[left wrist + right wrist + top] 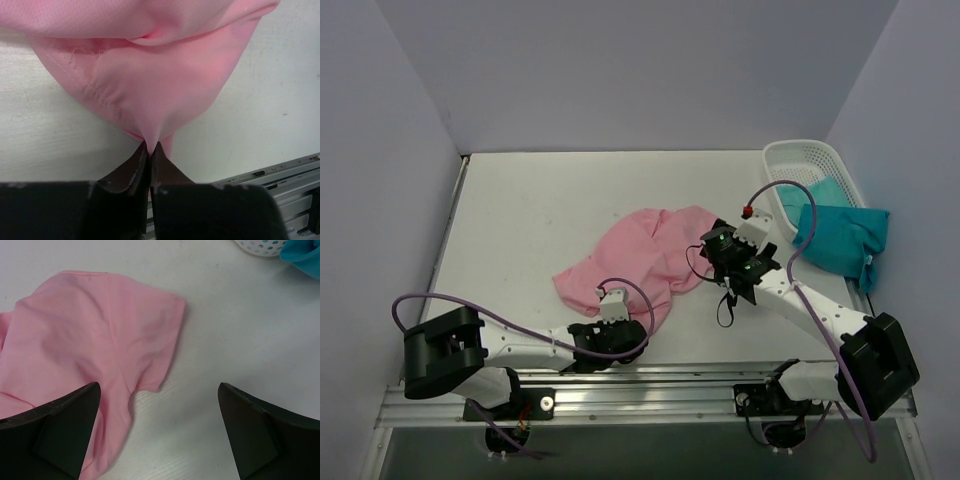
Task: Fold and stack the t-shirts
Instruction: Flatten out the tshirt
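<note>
A light pink t-shirt [640, 255] lies crumpled in the middle of the table. My left gripper [638, 335] is at the shirt's near edge. In the left wrist view the gripper [150, 146] is shut on a pinch of the pink t-shirt [150, 75], which pulls to a point between the jaws. My right gripper [718, 250] hovers at the shirt's right side. It stands open [158, 386] above the table, with the pink sleeve [150, 330] just ahead of its left finger. A teal t-shirt [842, 236] hangs over the basket's near side.
A white lattice basket [800, 160] stands at the back right, with teal cloth [825, 190] inside it; its rim [257, 247] and teal fabric [305, 255] show at the top of the right wrist view. The aluminium rail [650, 395] runs along the near edge.
</note>
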Robot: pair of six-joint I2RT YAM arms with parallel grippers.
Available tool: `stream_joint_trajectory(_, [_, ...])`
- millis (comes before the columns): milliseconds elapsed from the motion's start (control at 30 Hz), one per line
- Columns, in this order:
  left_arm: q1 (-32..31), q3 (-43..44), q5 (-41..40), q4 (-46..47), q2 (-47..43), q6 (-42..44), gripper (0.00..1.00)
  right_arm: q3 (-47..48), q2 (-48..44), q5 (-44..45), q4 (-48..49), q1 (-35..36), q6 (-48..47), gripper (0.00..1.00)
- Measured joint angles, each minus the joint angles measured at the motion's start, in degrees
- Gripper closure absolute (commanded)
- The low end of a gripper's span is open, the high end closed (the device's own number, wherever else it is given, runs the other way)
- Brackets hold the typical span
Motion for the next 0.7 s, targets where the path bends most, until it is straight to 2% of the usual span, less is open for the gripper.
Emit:
stream_joint_trajectory(100, [0.04, 0.00, -0.33, -0.39, -0.22, 0.24, 0.97, -0.07, 0.11, 0.02, 0.09, -0.28, 0.00, 0.00])
stream_joint_trajectory(233, [1.70, -0.55, -2.12, -6.47, -4.11, 1.33, 0.96, -1.01, 0.33, -1.62, 1.64, -2.14, -0.39, 0.00])
stream_joint_trajectory(400, [12.68, -5.55, -3.54, -10.97, -20.28, 6.23, 0.95, -3.82, 0.98, -5.81, 4.44, -7.74, -1.18, 0.00])
stream_joint_trajectory(500, [18.60, -7.21, -4.11, -12.57, -27.08, 9.75, 0.93, -3.91, 2.78, -7.67, 5.33, -8.09, -1.33, 0.00])
stream_joint_trajectory(600, [21.35, -8.35, -3.72, -12.35, -28.57, 12.63, 0.94, -3.91, 4.79, -9.22, 6.71, -8.07, -1.31, 0.00])
stream_joint_trajectory(700, [21.92, -8.55, -2.99, -12.44, -26.34, 14.36, 0.94, -3.89, 7.48, -10.58, 8.04, -7.76, -1.29, 0.00])
